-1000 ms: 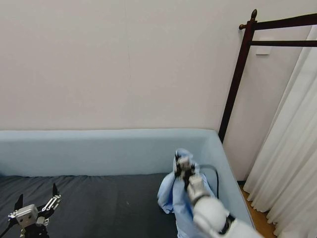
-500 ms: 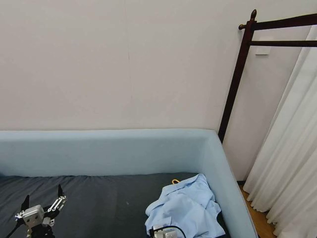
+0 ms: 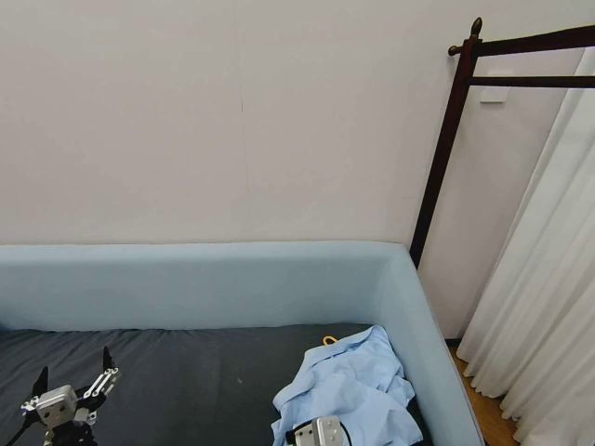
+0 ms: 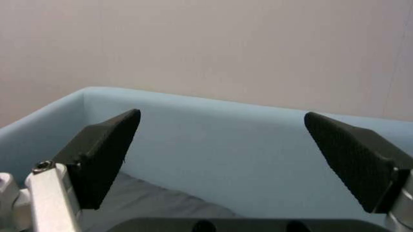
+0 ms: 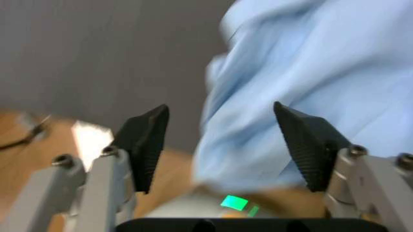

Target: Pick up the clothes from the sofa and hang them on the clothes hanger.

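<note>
The light blue shirt (image 3: 351, 388) lies at the right end of the sofa (image 3: 186, 279). Its lower part runs off the bottom edge of the head view, where a grey arm housing also covers some of it, so its full outline cannot be told. Between the spread fingers of the right gripper (image 5: 220, 110), the cloth is smeared by blur and its folds are unreadable. A green glow (image 5: 233, 202) beneath is too blurred to identify. A small yellow loop (image 3: 324, 340) at the shirt's upper edge is too small to name. The clothes rack (image 3: 446, 139) runs off the right edge, its foot hidden behind the sofa's right arm. The left gripper (image 3: 72, 379) is cut off below its wrist.
</note>
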